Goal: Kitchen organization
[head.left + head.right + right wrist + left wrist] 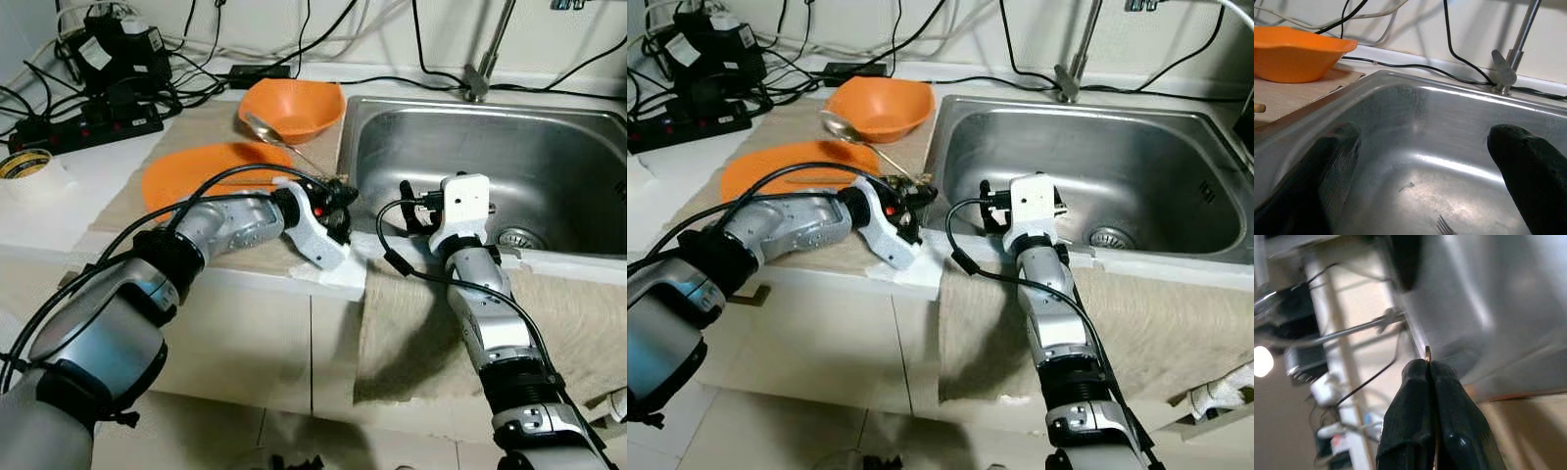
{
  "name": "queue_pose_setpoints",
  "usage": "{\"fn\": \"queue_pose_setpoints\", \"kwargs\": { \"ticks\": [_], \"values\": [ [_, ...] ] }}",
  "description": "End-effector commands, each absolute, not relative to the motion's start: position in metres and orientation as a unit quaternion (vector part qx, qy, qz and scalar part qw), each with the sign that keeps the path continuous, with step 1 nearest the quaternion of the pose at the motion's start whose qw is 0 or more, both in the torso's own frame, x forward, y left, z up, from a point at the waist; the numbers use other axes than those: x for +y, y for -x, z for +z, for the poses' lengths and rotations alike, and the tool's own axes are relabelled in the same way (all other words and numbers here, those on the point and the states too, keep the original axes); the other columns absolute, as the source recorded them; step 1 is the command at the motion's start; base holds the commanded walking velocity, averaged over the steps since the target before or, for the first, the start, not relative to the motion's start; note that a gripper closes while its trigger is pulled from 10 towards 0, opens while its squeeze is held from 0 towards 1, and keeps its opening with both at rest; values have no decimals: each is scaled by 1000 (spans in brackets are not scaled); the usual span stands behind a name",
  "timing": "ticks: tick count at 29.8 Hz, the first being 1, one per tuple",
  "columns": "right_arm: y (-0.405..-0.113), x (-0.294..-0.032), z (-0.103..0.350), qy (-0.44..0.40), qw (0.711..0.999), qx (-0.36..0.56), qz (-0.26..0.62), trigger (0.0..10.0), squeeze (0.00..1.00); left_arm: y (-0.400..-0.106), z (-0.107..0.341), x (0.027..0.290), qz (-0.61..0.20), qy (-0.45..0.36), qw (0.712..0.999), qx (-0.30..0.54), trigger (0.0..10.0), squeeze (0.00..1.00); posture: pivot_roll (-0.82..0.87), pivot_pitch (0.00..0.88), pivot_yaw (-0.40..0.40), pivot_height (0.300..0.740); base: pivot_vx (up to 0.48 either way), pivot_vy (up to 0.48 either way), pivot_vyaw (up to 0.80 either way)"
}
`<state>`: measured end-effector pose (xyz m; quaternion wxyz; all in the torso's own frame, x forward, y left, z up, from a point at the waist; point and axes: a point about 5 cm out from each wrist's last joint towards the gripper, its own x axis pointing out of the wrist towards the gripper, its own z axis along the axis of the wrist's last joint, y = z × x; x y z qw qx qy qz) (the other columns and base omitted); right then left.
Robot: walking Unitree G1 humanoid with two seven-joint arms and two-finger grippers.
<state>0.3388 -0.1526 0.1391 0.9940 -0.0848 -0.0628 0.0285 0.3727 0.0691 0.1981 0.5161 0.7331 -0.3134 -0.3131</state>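
Pinching the thin handle end of a long metal spoon (294, 149), the left gripper (338, 201) hovers over the counter just beside the left rim of the shiny steel sink (509, 157). In the left wrist view its two black fingers (1415, 406) press tight together on a thin copper-coloured tip. The spoon's long line runs slanted, from the gripper by the sink rim back and away from the sink. Its round scoop end is held up in the air in front of the deep orange plastic bowl (299, 106), which stands on the counter beside the sink's back left corner. A flat orange plate (211, 176) lies on the beige mat, farther from the sink than the bowl.

The right gripper (1422, 166) hangs over the front edge of the sink, pointing into the basin. Its fingers (1528, 166) are spread wide apart and hold nothing. A small fork (1445, 226) lies on the sink floor beneath them. The tap (485, 59) stands at the back rim of the sink.
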Motion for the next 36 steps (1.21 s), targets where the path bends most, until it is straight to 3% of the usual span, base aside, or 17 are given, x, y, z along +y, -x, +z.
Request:
{"fn": "queue_pose_setpoints", "kwargs": {
  "ticks": [1, 7, 8, 10, 12, 13, 14, 15, 20, 21, 29, 36],
  "values": [
    [-342, -149, 145, 88, 993, -74, 35, 10000, 0, -378, 243, 62, -249, -707, 544, -378, 0, 0, -24, 0, 35, 732, 0, 0, 0],
    [-341, -148, 143, 87, 993, -73, 36, 10000, 0, -377, 291, 60, -174, -648, 591, -449, 0, 0, -24, 0, 34, 732, 0, 0, 0],
    [-341, -147, 142, 87, 993, -73, 37, 10000, 0, -375, 318, 61, -146, -578, 652, -469, 0, 0, -26, 0, 35, 732, 0, 0, 0],
    [-341, -146, 142, 86, 993, -73, 38, 10000, 0, -376, 331, 64, -130, -532, 694, -468, 0, 0, -26, 0, 36, 732, 0, 0, 0],
    [-341, -145, 143, 86, 993, -73, 39, 10000, 0, -383, 332, 71, -125, -479, 753, -434, 0, 0, -28, 0, 39, 732, 0, 0, 0],
    [-341, -145, 143, 86, 993, -73, 39, 10000, 0, -383, 332, 71, -125, -479, 753, -434, 0, 0, -28, 0, 39, 732, 0, 0, 0],
    [-341, -145, 143, 85, 993, -74, 39, 10000, 0, -391, 334, 79, -119, -419, 810, -392, 0, 0, -32, 0, 43, 732, 0, 0, 0],
    [-341, -145, 143, 84, 993, -74, 39, 10000, 0, -394, 336, 82, -118, -389, 834, -374, 0, 0, -32, 0, 43, 732, 0, 0, 0],
    [-341, -144, 142, 84, 993, -74, 38, 10000, 0, -400, 343, 87, -120, -280, 893, -332, 0, 0, -35, 0, 46, 732, 0, 0, 0],
    [-341, -143, 142, 83, 993, -74, 39, 10000, 0, -403, 347, 91, -120, -229, 916, -308, 0, 0, -35, 0, 46, 732, 0, 0, 0],
    [-343, -138, 145, 79, 993, -78, 48, 10000, 0, -413, 343, 101, -132, -86, 961, -228, 0, 0, -33, 0, 43, 732, 0, 0, 0],
    [-345, -136, 149, 57, 994, -79, 53, 10000, 0, -415, 338, 101, -146, -26, 970, -192, 0, 0, -30, 0, 42, 732, 0, 0, 0]
  ]
}}
